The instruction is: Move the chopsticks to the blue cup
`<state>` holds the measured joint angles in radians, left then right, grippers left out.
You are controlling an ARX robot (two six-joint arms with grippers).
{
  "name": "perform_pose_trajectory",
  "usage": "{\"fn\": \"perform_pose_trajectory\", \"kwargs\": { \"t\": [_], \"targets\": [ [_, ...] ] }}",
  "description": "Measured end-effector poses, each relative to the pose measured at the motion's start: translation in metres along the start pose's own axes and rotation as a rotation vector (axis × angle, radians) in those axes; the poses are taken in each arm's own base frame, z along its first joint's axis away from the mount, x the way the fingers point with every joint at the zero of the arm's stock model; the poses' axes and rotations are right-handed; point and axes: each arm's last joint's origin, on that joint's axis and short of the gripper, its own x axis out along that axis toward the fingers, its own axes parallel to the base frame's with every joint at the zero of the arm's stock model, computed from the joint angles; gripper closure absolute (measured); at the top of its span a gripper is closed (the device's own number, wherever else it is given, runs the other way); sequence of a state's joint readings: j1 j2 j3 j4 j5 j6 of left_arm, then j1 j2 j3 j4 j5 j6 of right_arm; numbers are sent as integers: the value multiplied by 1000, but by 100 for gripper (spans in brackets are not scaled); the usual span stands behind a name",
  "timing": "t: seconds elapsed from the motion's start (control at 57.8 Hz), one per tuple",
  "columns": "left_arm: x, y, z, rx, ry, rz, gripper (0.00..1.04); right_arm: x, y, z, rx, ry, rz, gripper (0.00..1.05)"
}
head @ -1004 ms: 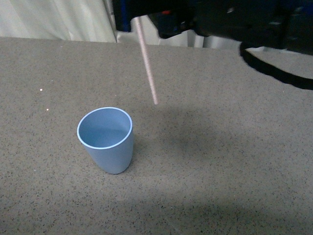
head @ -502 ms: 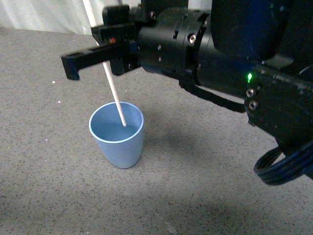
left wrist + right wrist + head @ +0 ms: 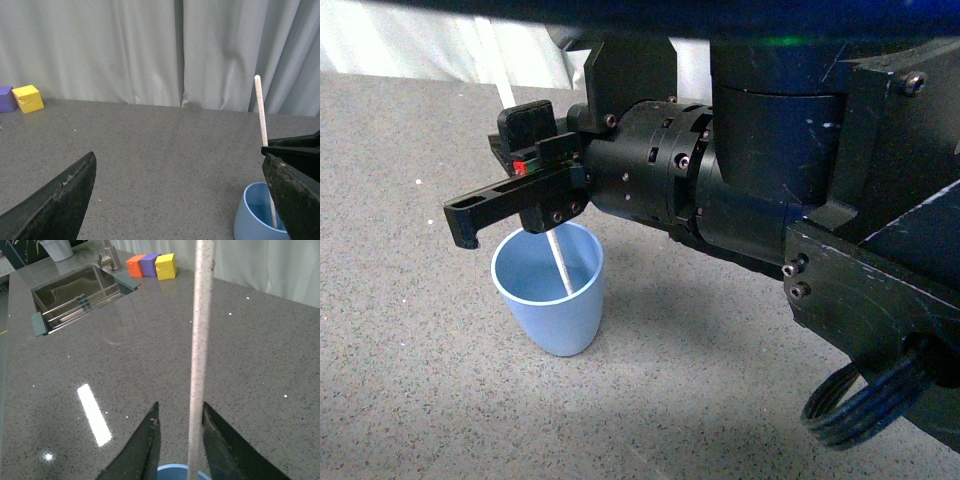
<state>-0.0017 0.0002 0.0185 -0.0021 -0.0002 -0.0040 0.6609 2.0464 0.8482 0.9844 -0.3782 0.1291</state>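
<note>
Pale, speckled and stiff, the chopstick looks light and smooth, so it would probably slip easily; a pinch on its upper half seems best. It stands nearly upright, lower end inside the blue cup on the counter. The right hand is parted slightly wider than the stick, which rests against one finger. The left hand is spread wide, empty.
</note>
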Motion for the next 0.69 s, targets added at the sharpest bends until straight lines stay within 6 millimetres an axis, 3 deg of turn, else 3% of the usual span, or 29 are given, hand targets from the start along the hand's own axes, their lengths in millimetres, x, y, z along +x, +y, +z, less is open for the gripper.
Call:
{"fn": "perform_pose_trajectory", "kwargs": {
  "t": [0.433,0.554,0.693],
  "targets": [
    [0,0,0,0,0,0,7,-17,3,3,-18,-19,-11,8],
    [0,0,0,0,0,0,7,-30,-1,9,0,-39,-86,10],
    [0,0,0,0,0,0,7,-56,-19,12,29,-17,-344,9]
  ]
}}
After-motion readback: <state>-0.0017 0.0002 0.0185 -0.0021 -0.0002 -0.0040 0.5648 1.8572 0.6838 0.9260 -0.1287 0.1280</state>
